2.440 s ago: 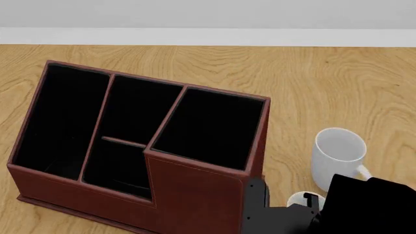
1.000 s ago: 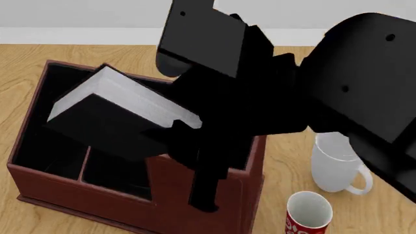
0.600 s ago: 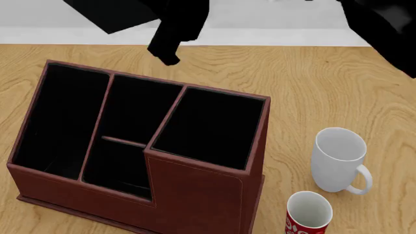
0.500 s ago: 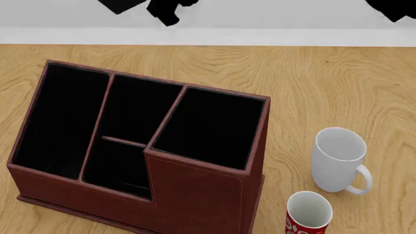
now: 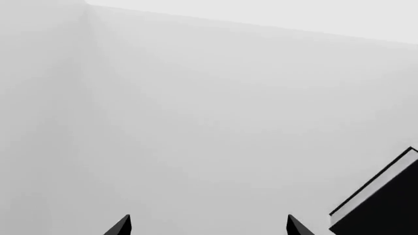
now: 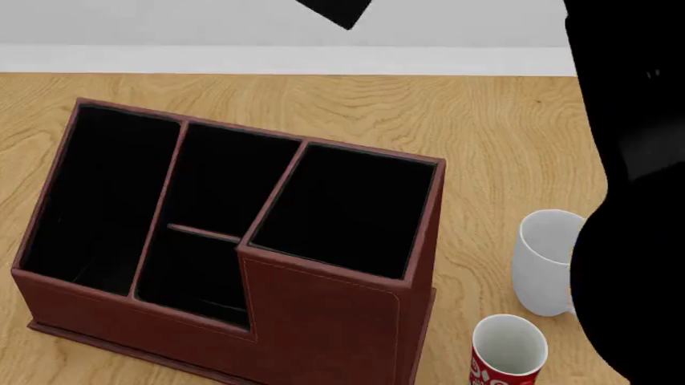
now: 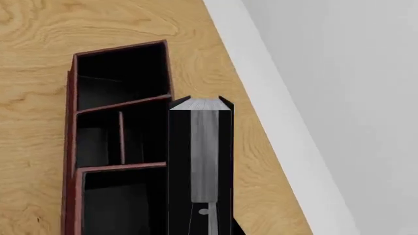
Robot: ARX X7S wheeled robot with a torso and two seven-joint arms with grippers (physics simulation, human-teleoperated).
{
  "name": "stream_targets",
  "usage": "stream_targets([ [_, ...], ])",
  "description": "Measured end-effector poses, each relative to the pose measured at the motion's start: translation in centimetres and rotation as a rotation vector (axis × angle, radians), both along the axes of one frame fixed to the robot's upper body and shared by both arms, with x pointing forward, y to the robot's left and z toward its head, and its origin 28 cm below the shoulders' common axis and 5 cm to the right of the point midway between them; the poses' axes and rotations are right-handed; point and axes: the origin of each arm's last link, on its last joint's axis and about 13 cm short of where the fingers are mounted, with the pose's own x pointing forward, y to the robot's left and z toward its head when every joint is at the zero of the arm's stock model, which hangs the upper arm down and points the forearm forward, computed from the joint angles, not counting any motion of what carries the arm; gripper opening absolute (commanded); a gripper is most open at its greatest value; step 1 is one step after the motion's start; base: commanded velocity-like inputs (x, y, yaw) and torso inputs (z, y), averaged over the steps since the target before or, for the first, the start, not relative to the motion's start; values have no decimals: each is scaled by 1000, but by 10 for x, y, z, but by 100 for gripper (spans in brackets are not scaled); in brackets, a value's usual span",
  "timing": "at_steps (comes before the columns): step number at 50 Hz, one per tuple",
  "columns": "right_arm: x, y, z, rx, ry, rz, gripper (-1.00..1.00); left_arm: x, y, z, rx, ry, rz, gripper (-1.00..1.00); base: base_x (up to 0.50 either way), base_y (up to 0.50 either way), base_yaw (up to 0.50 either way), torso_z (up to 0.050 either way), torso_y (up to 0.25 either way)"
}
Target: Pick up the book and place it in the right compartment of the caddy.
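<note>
A pale wood-grain table (image 6: 514, 120) meets a light grey wall with a white skirting strip along the top of the head view. In the right wrist view the right gripper (image 7: 202, 215) pinches the book (image 7: 201, 161) between its fingers, the white page edges facing the camera and the black covers on either side; the book is held in the air beyond the caddy (image 7: 72, 147), not yet above it. A black corner at the top centre of the head view may be the book or the gripper; I cannot tell which. The left gripper (image 5: 207, 226) shows only two dark fingertips spread apart against blank wall, gripping nothing. The caddy sits at the left and centre of the head view, its right compartment (image 6: 342, 208) empty and black-lined. At lower right, a white mug (image 6: 544, 265) stands just beside a red mug (image 6: 505, 353), partly covered by the black right arm (image 6: 631, 200).
</note>
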Motion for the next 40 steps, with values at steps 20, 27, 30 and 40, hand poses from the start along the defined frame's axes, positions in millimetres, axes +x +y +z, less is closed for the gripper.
stream_targets([
  [20,21,-7,-34,-144,133,-68,-100,1,1,-4,-5,8,3,100,0,0,0,1,1],
  [27,29,-6,-50,-153,165,-57,-100,1,2,-5,-6,11,6,100,0,0,0,0,1],
  [30,32,-6,-57,-158,177,-54,-100,1,2,-5,-7,11,8,100,0,0,0,0,3],
  [40,40,-6,-75,-168,200,-48,-100,0,2,-6,-7,15,12,100,0,0,0,0,1],
])
